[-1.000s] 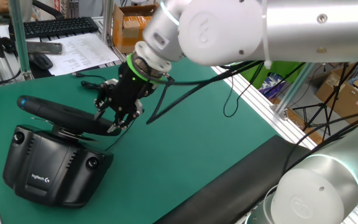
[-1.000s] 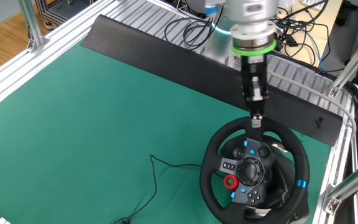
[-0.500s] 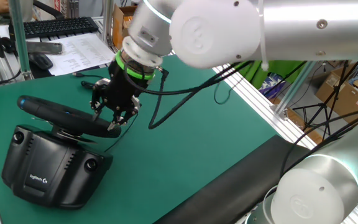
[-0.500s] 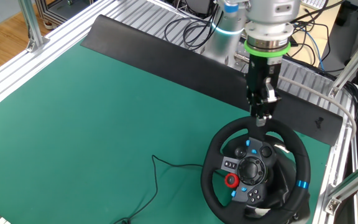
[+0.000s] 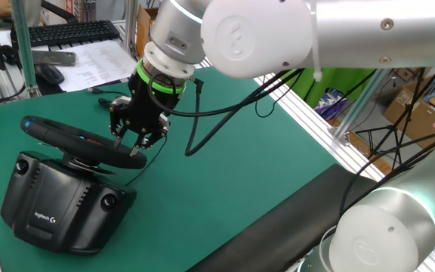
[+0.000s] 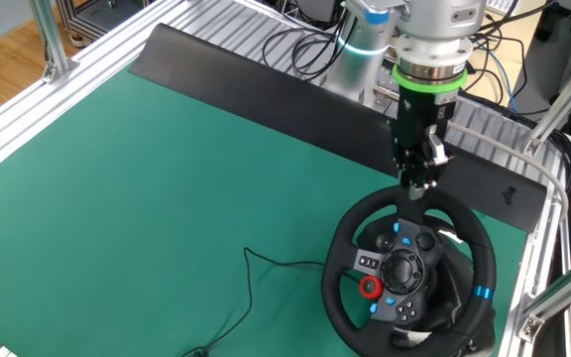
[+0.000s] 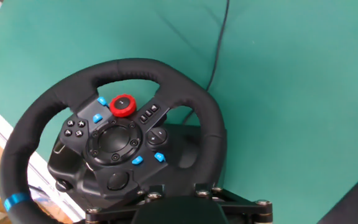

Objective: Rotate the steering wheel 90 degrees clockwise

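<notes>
The steering wheel (image 5: 66, 137) is a black rim on a boxy Logitech base (image 5: 51, 202) at the left of the green mat. It shows face-on in the other fixed view (image 6: 335, 283), with its blue stripe (image 6: 481, 294) at the lower right and a red button (image 6: 368, 288) on the hub. My gripper (image 5: 134, 147) stands at the rim's far edge (image 6: 419, 188), its jaws apart on either side of the rim and open. In the hand view the wheel (image 7: 135, 68) fills the left part of the frame, the stripe (image 7: 16, 201) sits lower left, and the gripper body (image 7: 179, 210) hides the nearest rim.
A thin black cable (image 6: 256, 268) trails over the mat from the wheel. A keyboard (image 5: 70, 32), a mouse (image 5: 49, 73) and papers (image 5: 100, 60) lie beyond the mat. Aluminium rails (image 6: 553, 198) and a black strip (image 6: 266, 89) edge the table.
My gripper has slid a little along the rim's far edge. The blue stripe and red button have kept their places, so the wheel has not turned. The base has shifted very slightly.
</notes>
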Action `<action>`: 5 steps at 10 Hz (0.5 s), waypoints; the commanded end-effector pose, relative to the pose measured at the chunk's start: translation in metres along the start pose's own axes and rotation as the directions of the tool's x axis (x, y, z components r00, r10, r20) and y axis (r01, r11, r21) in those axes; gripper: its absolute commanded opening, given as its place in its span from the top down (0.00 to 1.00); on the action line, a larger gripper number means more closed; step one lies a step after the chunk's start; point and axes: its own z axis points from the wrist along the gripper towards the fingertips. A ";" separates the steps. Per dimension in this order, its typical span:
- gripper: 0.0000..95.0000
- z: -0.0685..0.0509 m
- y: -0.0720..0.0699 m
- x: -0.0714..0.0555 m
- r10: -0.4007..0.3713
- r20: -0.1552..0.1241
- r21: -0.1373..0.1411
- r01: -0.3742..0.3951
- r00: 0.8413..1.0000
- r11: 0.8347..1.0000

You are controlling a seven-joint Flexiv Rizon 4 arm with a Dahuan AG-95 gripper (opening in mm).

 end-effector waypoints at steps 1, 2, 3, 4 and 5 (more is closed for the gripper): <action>1.00 0.048 0.000 0.001 -0.008 -0.002 0.003 0.008 1.000 1.000; 1.00 0.047 0.000 0.001 -0.043 -0.009 0.037 0.043 0.999 0.998; 1.00 0.047 -0.002 -0.002 -0.107 -0.011 0.087 0.108 0.994 0.990; 1.00 0.048 -0.005 -0.004 -0.110 -0.012 0.083 0.110 0.994 0.990; 1.00 0.049 -0.008 -0.007 -0.109 -0.015 0.078 0.110 0.994 0.991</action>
